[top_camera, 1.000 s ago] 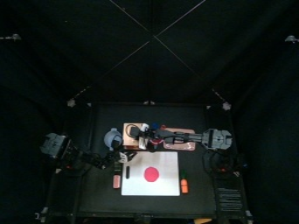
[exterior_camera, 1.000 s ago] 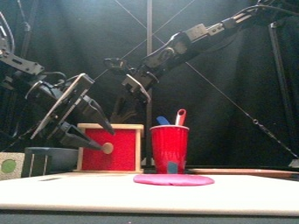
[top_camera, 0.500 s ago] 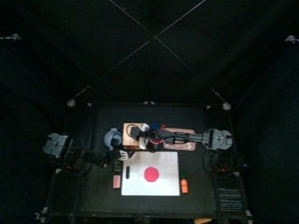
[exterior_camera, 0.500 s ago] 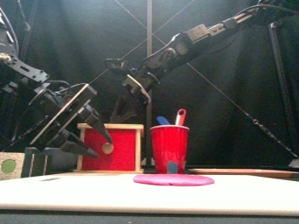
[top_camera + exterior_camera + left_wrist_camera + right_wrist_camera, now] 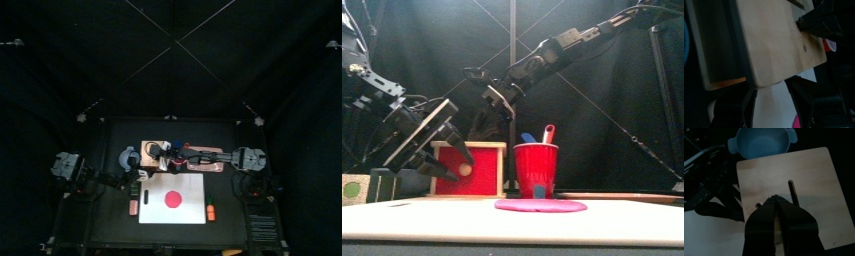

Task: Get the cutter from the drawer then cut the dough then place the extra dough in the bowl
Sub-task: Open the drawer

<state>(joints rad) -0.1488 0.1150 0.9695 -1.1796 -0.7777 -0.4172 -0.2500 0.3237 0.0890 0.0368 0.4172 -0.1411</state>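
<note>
The pale wooden box [image 5: 469, 150] stands at the back left, its red drawer front [image 5: 482, 170] closed. My left gripper [image 5: 462, 163] hangs open just in front of the drawer, its jaws wide apart and holding nothing; the left wrist view shows the box top [image 5: 771, 45] beyond the left gripper [image 5: 772, 91]. My right gripper [image 5: 777, 202] hovers shut over the box top [image 5: 804, 173], near its slot. A flat red dough disc [image 5: 171, 197] lies on the white board [image 5: 150, 215]. The blue-grey bowl [image 5: 130, 157] sits left of the box. No cutter shows.
A red cup [image 5: 536, 168] with a blue and a red toy knife stands right of the box, behind the dough [image 5: 540, 205]. Small orange things lie beside the board, one on the left [image 5: 132, 208] and one on the right [image 5: 210, 212].
My left arm has lowered and carried its open gripper slightly closer to the drawer front. The right arm has stayed in place over the box.
</note>
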